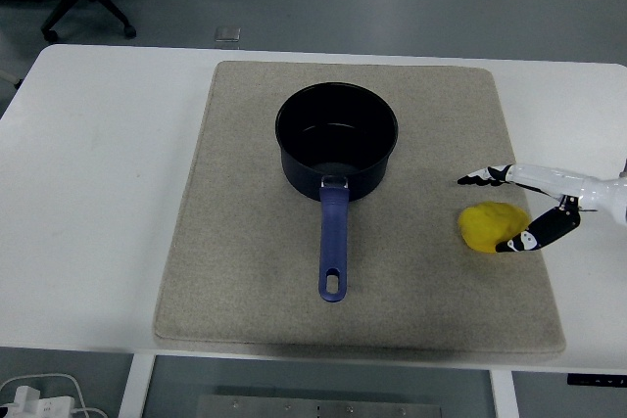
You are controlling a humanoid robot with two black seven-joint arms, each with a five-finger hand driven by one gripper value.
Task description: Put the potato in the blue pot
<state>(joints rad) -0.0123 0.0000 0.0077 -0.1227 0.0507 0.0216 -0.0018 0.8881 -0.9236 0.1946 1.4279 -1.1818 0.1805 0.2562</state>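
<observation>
1. We find the potato (492, 228) lying on the mat (245, 232), right of centre and toward the near side. It is well apart from the pot (336, 140) and not inside it.
2. The pot stands upright near the middle of the mat, its handle (333, 247) pointing at the near edge. Its inside looks empty as far as we can see.
3. The right hand (519, 208) reaches in from the right edge. Its fingers are spread, one finger (482, 178) stretched out on the far side of the potato and another tip at the potato's near right edge. We cannot tell whether that tip touches it or is just beside it.
4. We judge that the hand holds nothing: the fingers bracket the potato but have not closed on it.
5. The left hand does not show.
6. Our reading of progress: the reach is about complete. The grasp, the lift, the carry leftward and farther over the rim, and the release into the pot are all left to do.
7. The white surface (108, 173) around the mat carries nothing else that matters for the task.
</observation>
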